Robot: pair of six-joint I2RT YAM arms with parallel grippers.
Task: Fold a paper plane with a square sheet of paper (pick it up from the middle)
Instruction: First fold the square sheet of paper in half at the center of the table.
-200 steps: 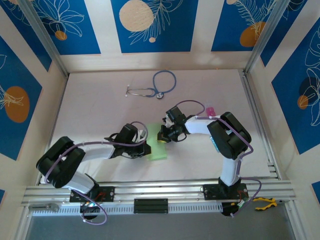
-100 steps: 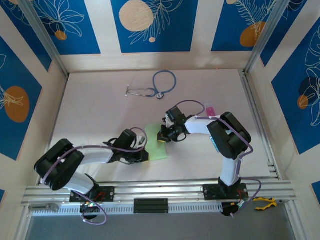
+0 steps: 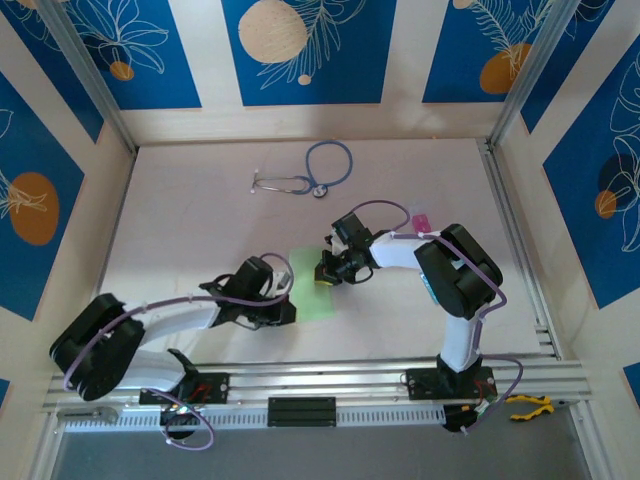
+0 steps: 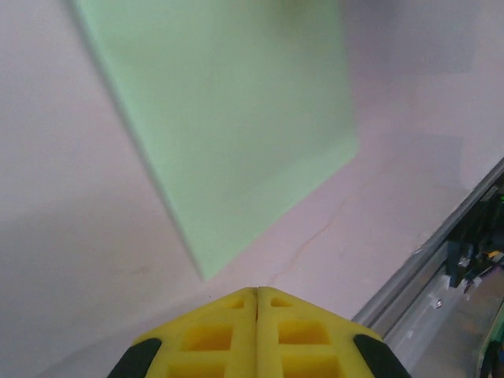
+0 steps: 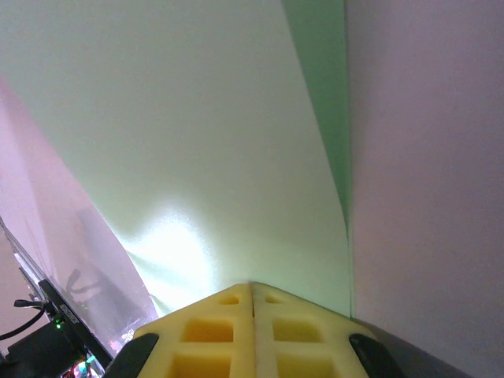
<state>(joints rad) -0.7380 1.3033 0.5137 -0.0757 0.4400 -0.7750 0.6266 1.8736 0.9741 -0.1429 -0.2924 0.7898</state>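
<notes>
The square sheet of paper (image 3: 311, 293), pale green, lies between the two arms in the top view. My right gripper (image 3: 323, 271) sits at its far right edge. In the right wrist view the paper (image 5: 197, 142) rises straight out of my shut right gripper (image 5: 252, 285), with a darker green layer beneath at the right. My left gripper (image 3: 291, 311) is at the sheet's near left corner. In the left wrist view my left gripper (image 4: 257, 293) is shut and empty, just short of the corner of the paper (image 4: 236, 118), which lies flat on the table.
A blue stethoscope (image 3: 310, 175) lies at the back of the table. A small pink block (image 3: 421, 221) sits behind the right arm. An aluminium rail (image 3: 320, 385) runs along the near edge, with yellow-handled pliers (image 3: 530, 405) at its right end.
My left arm has drawn back toward the near left, its gripper sliding off the sheet to the near corner. The paper's near part now lies flatter. The right gripper has stayed put.
</notes>
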